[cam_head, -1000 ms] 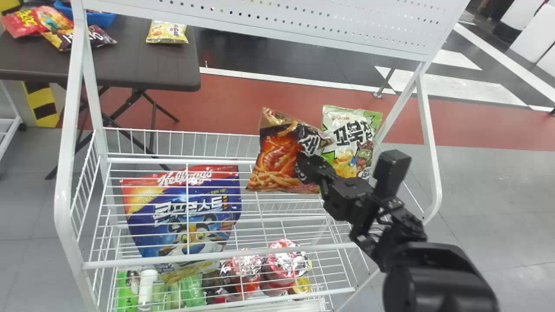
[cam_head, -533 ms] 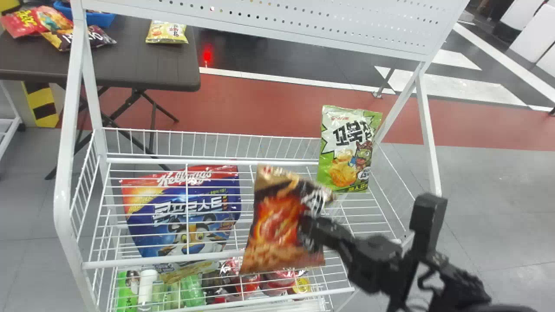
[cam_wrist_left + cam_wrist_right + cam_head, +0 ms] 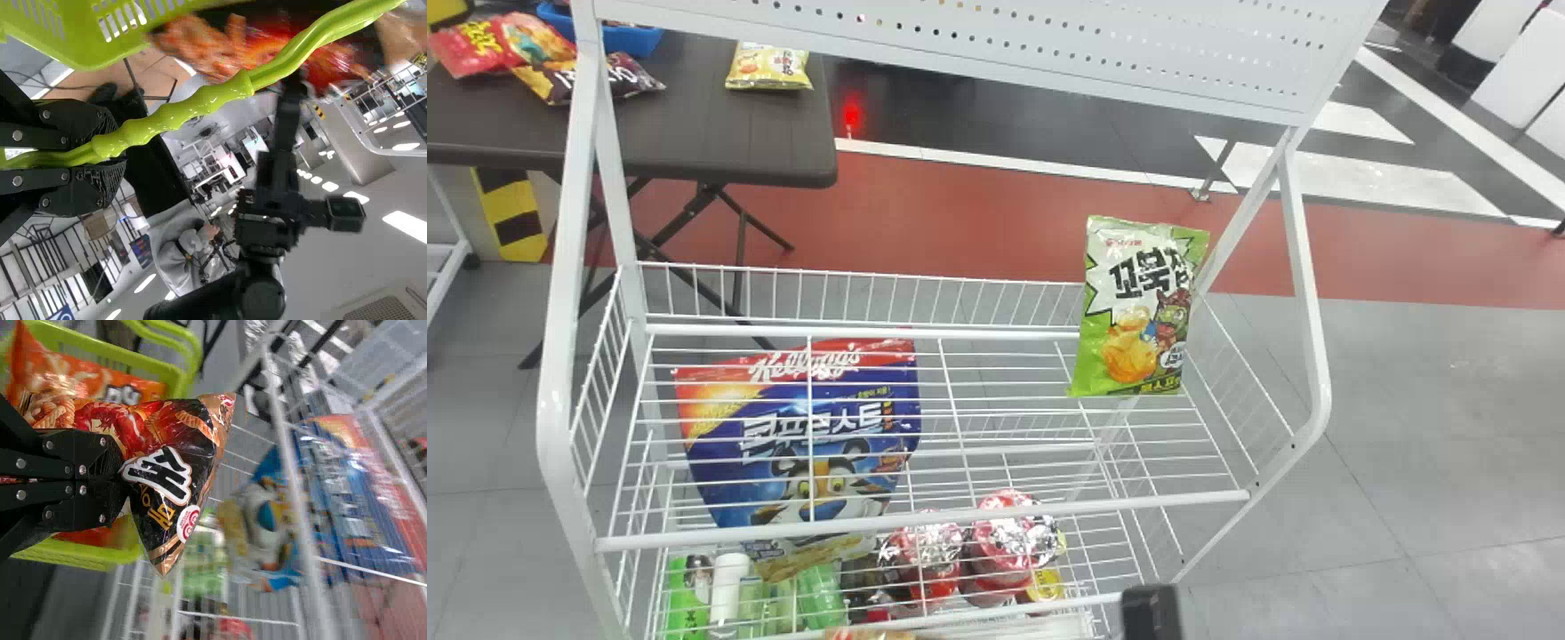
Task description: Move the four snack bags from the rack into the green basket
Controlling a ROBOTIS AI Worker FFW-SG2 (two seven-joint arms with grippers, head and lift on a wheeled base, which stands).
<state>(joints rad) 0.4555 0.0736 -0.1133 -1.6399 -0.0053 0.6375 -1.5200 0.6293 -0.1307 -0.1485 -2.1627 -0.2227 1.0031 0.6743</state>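
Right wrist view: my right pincer [image 3: 121, 480] grips the dark snack bag [image 3: 170, 470] by the green basket [image 3: 80, 555]; next, I should lower it in and release. My left pincer [image 3: 115, 152] clasps the handle [image 3: 167, 119].

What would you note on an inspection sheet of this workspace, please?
Surface: white wire rack.
Job's things: green-and-white snack bag and blue cereal bag in the rack; orange snack bag in green basket.
Clutter: green bottle and foil-topped packs low in the rack.
Grippers: left gripper shut on basket handle; right gripper shut on black-and-red snack bag.
Cables: possibly a thin black cord on the floor.
Surroundings: dark folding table beyond, bearing snack bags.
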